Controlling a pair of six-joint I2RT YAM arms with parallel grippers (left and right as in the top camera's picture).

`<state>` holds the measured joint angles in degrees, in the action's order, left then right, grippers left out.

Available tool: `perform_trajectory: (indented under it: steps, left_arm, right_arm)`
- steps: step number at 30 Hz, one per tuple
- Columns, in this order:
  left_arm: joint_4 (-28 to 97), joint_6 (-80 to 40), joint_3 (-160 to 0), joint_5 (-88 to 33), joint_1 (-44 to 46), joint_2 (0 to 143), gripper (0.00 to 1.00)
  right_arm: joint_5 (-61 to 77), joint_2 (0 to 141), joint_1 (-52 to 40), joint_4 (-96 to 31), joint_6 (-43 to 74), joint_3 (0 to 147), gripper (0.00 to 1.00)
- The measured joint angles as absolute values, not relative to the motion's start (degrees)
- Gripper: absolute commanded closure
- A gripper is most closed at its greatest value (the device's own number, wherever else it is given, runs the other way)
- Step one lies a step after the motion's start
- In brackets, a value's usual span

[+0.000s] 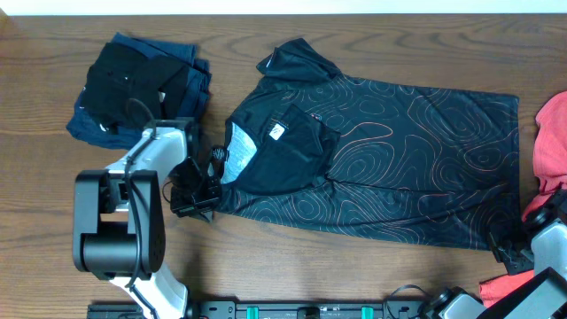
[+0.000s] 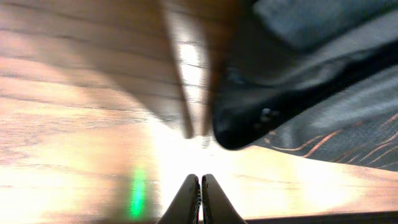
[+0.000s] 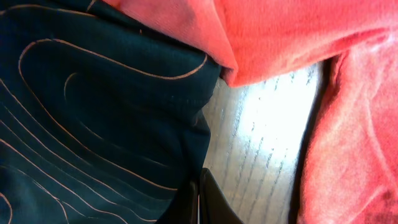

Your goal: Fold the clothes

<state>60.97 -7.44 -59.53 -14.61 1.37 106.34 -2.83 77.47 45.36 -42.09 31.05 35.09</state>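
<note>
Left end effector (image 2: 200, 184) beside black shirt (image 1: 399, 151)

Black sports shirt (image 1: 381, 168) with thin orange-white contour lines lies spread flat mid-table, collar end left, hem right, one sleeve folded in over the chest. Coral-red garment (image 1: 551, 142) is bunched at the right edge, overlapping the shirt's hem corner. Navy and black garments (image 1: 142, 89) are stacked upper left, near the shirt.

The shirt (image 1: 399, 151) lies in the middle, folded pile (image 1: 142, 89) behind-left, another garment (image 1: 551, 142) right.
</note>
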Motion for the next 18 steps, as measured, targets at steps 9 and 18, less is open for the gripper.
perform_trajectory:
  steps: [9, 18]
  left_arm:
    - [53.5, -4.2, -59.5, -20.9, 0.1, 106.2, 0.36]
    - [50.3, -3.4, -59.4, -21.9, 0.1, 105.7, 0.94]
  right_arm:
    - [-2.8, 77.5, 45.4, -41.4, 31.0, 35.1, 0.96]
    - [-2.8, 77.5, 45.4, -41.1, 31.0, 35.1, 0.96]
